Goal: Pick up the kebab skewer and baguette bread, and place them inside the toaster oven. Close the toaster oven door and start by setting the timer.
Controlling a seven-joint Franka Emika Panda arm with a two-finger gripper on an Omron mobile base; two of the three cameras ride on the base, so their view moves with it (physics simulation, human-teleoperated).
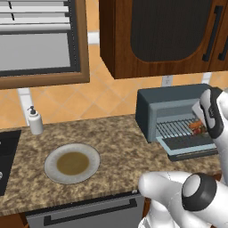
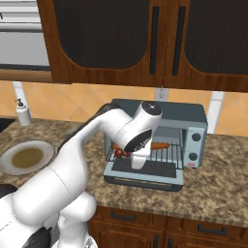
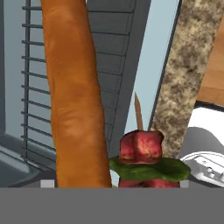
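The blue-grey toaster oven [image 2: 167, 112] stands on the counter with its door [image 2: 162, 170] dropped open. Above its wire rack [image 3: 111, 52] my gripper holds the orange-brown baguette bread [image 3: 72, 100] [image 2: 161, 145]. Beside the loaf, held together with it, is the kebab skewer [image 3: 142, 151] [image 2: 118, 153], red chunks with a green piece. My gripper [image 2: 137, 164] hangs over the open door at the oven mouth, pointing down at the rack. Its jaws stand wide and grip both loaf and skewer. In the left base view my hand [image 1: 213, 116] partly covers the food [image 1: 196, 126].
Left of the oven an empty round plate [image 1: 91, 153] sits on the speckled counter [image 1: 120, 142]. A soap dispenser [image 1: 34, 120] stands by the back wall. The oven's knobs [image 2: 196, 137] are on its right face. Dark wood cabinets [image 2: 145, 38] hang above.
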